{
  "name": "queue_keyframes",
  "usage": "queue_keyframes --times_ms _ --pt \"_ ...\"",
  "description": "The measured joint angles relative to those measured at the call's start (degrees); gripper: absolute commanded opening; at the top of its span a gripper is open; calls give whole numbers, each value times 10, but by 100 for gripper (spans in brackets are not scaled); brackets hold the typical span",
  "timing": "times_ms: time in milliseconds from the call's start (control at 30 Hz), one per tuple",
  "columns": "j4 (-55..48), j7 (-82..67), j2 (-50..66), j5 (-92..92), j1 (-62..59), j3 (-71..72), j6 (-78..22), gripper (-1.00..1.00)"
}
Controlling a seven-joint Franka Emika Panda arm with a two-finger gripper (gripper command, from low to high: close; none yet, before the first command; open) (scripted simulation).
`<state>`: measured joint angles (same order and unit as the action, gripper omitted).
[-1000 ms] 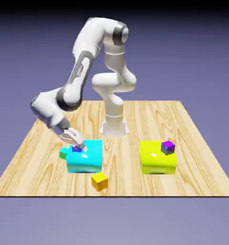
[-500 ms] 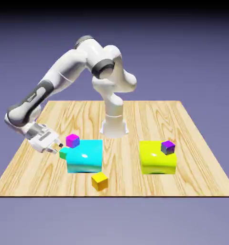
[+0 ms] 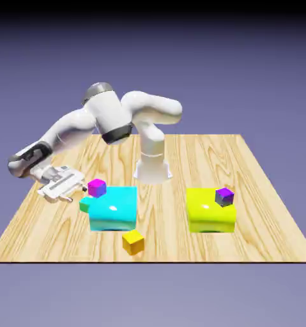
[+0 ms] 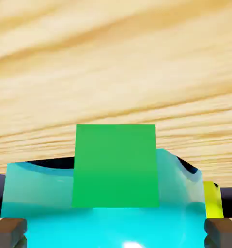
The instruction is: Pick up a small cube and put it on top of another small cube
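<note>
magenta cube (image 3: 96, 187) atop cyan block (image 3: 114, 209), green cube (image 3: 85, 205) beside, tool (image 3: 68, 194) open

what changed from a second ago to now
The gripper left the top of the cyan block, swung out to the exterior view's left and sank low, now level beside the green cube. Its jaws stayed open and empty. The magenta cube shifted toward the back left of the cyan block; the orange cube and yellow block kept their places.
</note>
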<state>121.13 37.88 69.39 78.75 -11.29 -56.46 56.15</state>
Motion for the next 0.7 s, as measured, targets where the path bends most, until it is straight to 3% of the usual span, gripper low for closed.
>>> queue_keyframes --times_ms 167,700 --pt "-50 5 -21 -60 -30 -48 -37 -100" --pt "-189 97 -333 -246 302 -199 -45 -100"
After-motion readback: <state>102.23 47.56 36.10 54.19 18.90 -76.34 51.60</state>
